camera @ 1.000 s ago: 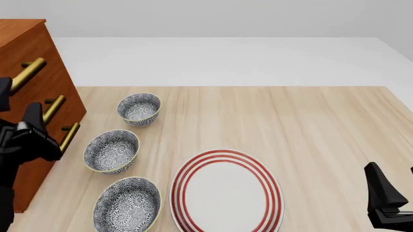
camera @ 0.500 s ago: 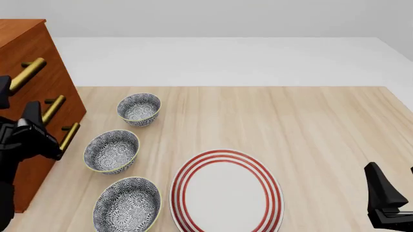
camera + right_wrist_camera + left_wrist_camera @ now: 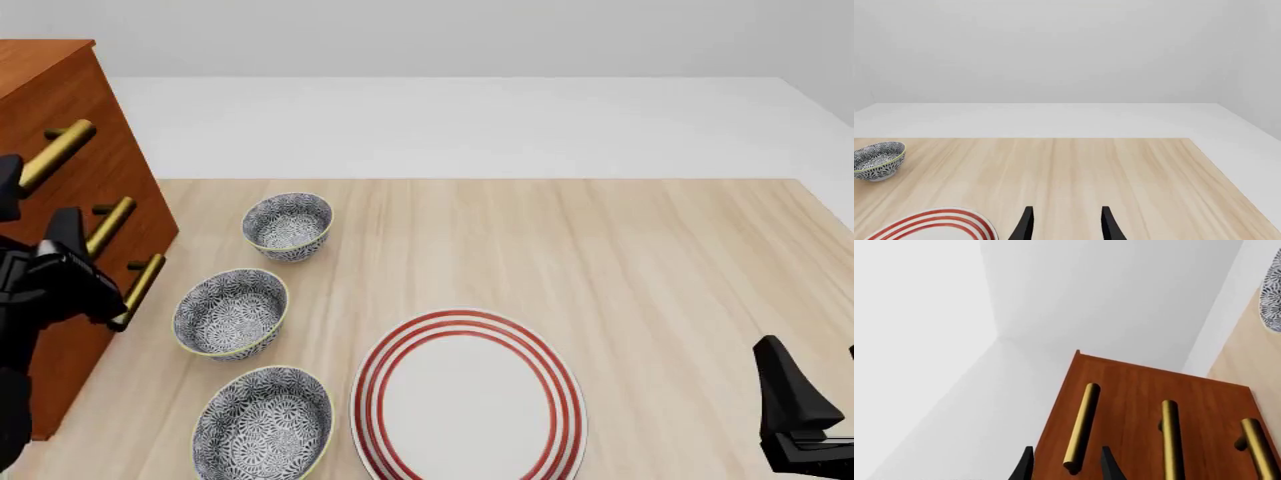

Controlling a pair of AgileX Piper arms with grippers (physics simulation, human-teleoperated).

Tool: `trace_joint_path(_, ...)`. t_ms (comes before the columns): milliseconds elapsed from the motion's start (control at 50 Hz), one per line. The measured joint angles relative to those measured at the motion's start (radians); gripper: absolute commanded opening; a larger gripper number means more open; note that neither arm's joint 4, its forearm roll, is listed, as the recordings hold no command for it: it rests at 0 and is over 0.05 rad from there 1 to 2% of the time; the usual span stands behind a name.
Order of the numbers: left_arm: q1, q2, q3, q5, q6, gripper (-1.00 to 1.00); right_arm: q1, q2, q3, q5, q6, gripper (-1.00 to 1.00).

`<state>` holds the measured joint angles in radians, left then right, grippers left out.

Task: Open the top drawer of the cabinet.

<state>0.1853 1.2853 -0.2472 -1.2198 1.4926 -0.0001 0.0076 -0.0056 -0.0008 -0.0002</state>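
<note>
The cabinet [image 3: 60, 95] stands at the table's left edge, with all three drawers shut. The top drawer [image 3: 83, 110] carries the uppermost brass handle [image 3: 56, 153]. My left gripper [image 3: 38, 215] is open in front of the cabinet, at the near end of that handle. In the left wrist view the cabinet [image 3: 1201, 395] fills the lower part. There the left gripper [image 3: 1066, 467] has one fingertip on each side of the top handle's [image 3: 1081, 425] end, not closed on it. My right gripper [image 3: 794, 410] is open and empty at the near right, and it also shows in the right wrist view [image 3: 1066, 225].
Three patterned bowls [image 3: 287, 225] [image 3: 231, 312] [image 3: 263, 420] stand in a row just right of the cabinet. A red-ringed white plate [image 3: 467, 395] lies at the near middle. The two lower handles [image 3: 111, 225] [image 3: 143, 285] sit below the top one.
My left gripper has crept slightly toward the cabinet front. The drawers, the bowls and the right arm have not moved.
</note>
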Motion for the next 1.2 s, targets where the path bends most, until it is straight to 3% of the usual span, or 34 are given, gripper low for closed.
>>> trace_joint_path(1200, 0.048, 0.066, -0.052, 0.000, -0.007, 1.00, 0.000, 0.000, 0.000, 0.000, 0.000, 1.00)
